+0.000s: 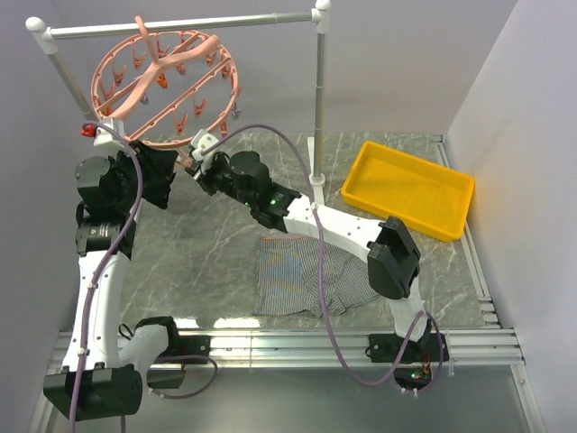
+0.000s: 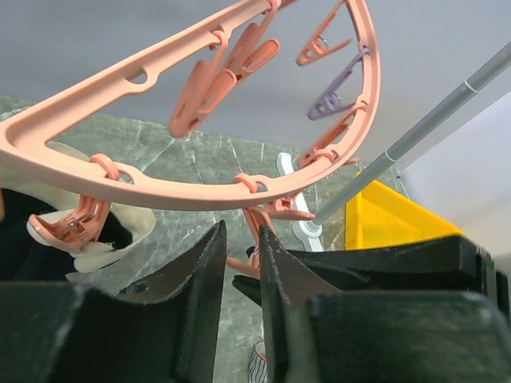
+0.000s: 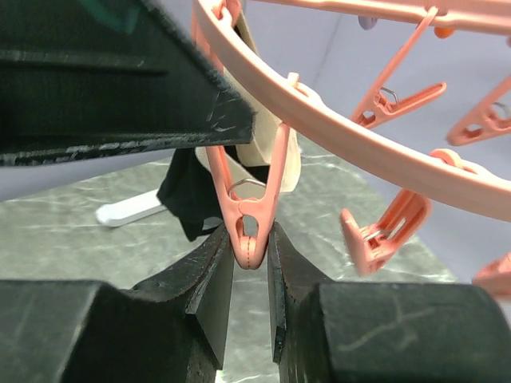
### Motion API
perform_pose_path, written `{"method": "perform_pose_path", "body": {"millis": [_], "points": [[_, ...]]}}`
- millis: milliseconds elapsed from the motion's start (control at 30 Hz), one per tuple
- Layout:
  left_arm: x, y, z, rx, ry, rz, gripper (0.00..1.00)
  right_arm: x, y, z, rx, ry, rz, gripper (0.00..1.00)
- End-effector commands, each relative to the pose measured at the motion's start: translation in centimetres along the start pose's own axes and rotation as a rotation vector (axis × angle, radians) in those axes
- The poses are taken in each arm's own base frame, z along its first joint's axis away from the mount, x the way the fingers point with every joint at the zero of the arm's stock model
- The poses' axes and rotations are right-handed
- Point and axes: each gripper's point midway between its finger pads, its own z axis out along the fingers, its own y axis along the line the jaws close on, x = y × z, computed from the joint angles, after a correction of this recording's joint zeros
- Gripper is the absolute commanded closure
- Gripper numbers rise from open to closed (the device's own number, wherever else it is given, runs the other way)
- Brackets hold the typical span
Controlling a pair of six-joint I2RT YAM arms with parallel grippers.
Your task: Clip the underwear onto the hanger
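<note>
right end effector [image 3: 251, 249]: jaws narrow, pinched on the lower end of a pink clip [image 3: 251, 211] that hangs from the rim of the hanger [image 3: 351, 136]. both fingertips touch the clip.

left end effector [image 2: 239, 243]: jaws narrow, a slim gap between the fingers [image 2: 206, 275]. the same clip [image 2: 257, 217] hangs from the rim right at that gap. whether it is gripped or only close by, cannot tell.

arm pose, top view: the right arm [image 1: 347, 230] runs from its base at the near right edge diagonally across the tabletop [image 1: 207, 271] to the far left, elbow bent, wrist raised to the lower edge of the ring. the left arm [image 1: 104, 262] rises along the left side, wrist turned to the right, meeting the same lower edge just beside the right end effector. purple cables follow both arms.

hanger: round salmon-pink ring with crossbars, tilted, hooked over a grey rail [image 1: 180, 24] at the far left. many pink clips dangle from it, a few orange, at least two purple [image 2: 334, 94].

underwear [image 1: 293, 280]: lies flat on the tabletop near the front edge, well apart from the hanger, partly under the right arm. grey cloth, fine stripes, held by neither end effector.

a yellow tray [image 1: 407, 185] sits at the far right.
</note>
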Motion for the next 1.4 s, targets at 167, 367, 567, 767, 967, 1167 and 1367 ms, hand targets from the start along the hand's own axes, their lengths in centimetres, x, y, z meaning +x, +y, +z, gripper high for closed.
{"method": "perform_pose_path", "body": {"millis": [167, 367, 567, 767, 967, 1167, 1367], "points": [[1.1, 1.1, 0.0, -0.060, 0.050, -0.129, 0.68, -3.3, -2.0, -0.5, 0.218, -0.154, -0.181, 1.00], [1.7, 1.9, 0.3, -0.081, 0.063, -0.188, 0.68, -2.9, -2.0, -0.3, 0.251, -0.167, -0.235, 1.00], [1.9, 2.2, 0.8, -0.080, 0.066, -0.227, 0.68, -2.3, -1.3, -0.3, 0.242, -0.162, -0.264, 1.00], [2.5, 2.8, 1.2, -0.083, 0.076, -0.267, 0.74, -2.4, -0.3, -0.5, 0.211, -0.167, -0.292, 1.00], [2.6, 2.5, 1.1, -0.064, 0.075, -0.262, 0.81, -1.8, 0.8, 0.0, 0.196, -0.171, -0.326, 1.00], [3.3, 2.4, 1.7, -0.038, 0.112, -0.269, 0.99, -1.5, 1.4, 0.4, 0.157, -0.160, -0.326, 0.75], [3.1, 1.7, 2.0, 0.025, 0.117, -0.207, 1.00, -0.3, 1.4, -0.1, 0.068, -0.100, -0.290, 0.41]]}}
